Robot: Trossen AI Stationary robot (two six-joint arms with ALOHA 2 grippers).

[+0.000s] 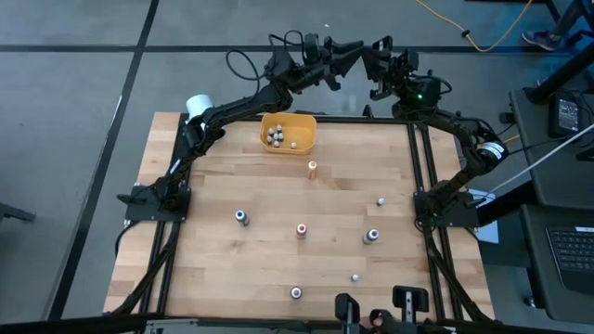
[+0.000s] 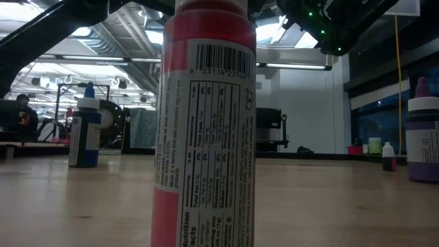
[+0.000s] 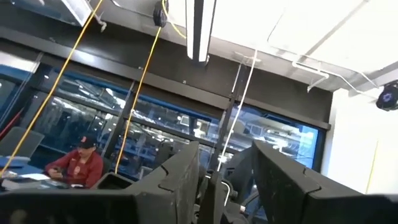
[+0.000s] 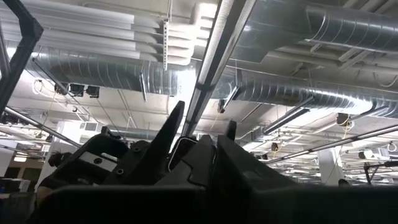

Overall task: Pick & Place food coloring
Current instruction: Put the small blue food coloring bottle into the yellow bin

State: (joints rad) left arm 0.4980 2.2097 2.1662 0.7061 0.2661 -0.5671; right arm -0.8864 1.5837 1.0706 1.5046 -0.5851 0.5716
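Note:
Food coloring bottles stand upright and scattered on the wooden table: orange cap (image 1: 312, 168), blue caps (image 1: 240, 217) (image 1: 371, 237), red caps (image 1: 302, 229) (image 1: 296, 292), white caps (image 1: 380, 200) (image 1: 355, 276). Several more lie inside the yellow-orange bin (image 1: 302, 123). In the low view a red bottle (image 2: 206, 123) fills the foreground, with a blue one (image 2: 86, 130) behind it. Both arms are folded high beyond the table's far edge, far from every bottle. My left gripper (image 1: 342, 57) (image 3: 227, 180) is open and empty. My right gripper (image 1: 379, 67) (image 4: 214, 155) is shut and empty.
A big white cylinder (image 1: 197, 106) sits at the table's far left corner. The bin stands near the far edge, left of centre. Dark frame rails (image 1: 419, 158) run along the table's left and right sides. A person (image 3: 78, 167) sits in the room behind.

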